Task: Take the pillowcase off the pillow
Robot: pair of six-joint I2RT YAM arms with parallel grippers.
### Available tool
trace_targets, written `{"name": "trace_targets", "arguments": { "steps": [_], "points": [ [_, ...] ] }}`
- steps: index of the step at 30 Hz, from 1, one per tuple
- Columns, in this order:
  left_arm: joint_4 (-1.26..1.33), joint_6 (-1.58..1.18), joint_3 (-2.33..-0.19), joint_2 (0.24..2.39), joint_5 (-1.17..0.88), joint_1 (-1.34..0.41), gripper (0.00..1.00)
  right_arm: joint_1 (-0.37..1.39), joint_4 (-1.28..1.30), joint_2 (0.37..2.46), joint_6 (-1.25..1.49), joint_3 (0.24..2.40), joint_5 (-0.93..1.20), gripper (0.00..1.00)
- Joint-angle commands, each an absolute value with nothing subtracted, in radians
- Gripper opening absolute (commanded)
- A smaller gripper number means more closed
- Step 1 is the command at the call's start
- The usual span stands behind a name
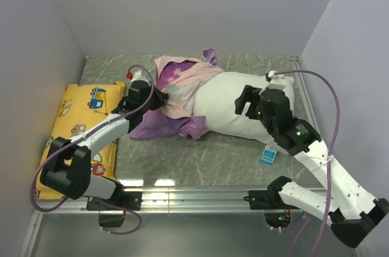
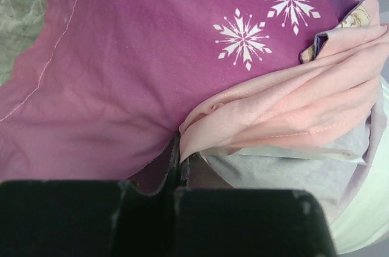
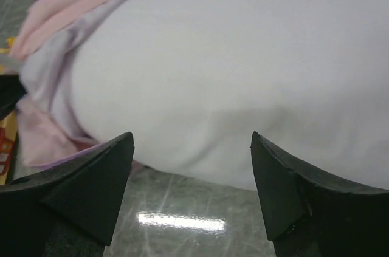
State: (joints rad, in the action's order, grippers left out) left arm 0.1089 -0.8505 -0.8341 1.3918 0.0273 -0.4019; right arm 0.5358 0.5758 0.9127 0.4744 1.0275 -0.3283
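Observation:
The white pillow (image 1: 228,102) lies across the middle of the table, bare over most of its length. The purple and pink pillowcase (image 1: 176,87) is bunched over its left end. My left gripper (image 1: 159,96) is shut on a fold of the pillowcase; in the left wrist view the fabric (image 2: 152,87) is pinched between the closed fingers of my left gripper (image 2: 177,160). My right gripper (image 1: 243,100) is open over the pillow's right half. In the right wrist view my right gripper (image 3: 191,147) stands just off the near side of the pillow (image 3: 243,68), holding nothing.
A yellow vehicle-print cushion (image 1: 76,123) lies along the left wall. A small blue and white tag (image 1: 268,156) lies on the table near the pillow's right end. Walls close in on the left, back and right.

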Motion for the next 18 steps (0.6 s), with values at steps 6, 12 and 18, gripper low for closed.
{"name": "trace_targets", "arguments": {
  "steps": [6,12,18],
  "points": [
    [0.081,-0.796,-0.841,1.425,0.069,-0.463,0.01,0.868,0.526,1.228,0.509,1.057,-0.554,0.93],
    [0.032,-0.746,-0.841,1.381,0.103,-0.468,0.01,0.819,0.463,1.433,0.555,1.013,-0.549,0.91],
    [-0.054,-0.677,-0.894,1.330,0.115,-0.472,0.32,0.810,0.439,1.442,0.549,1.040,-0.482,0.15]
  ]
}}
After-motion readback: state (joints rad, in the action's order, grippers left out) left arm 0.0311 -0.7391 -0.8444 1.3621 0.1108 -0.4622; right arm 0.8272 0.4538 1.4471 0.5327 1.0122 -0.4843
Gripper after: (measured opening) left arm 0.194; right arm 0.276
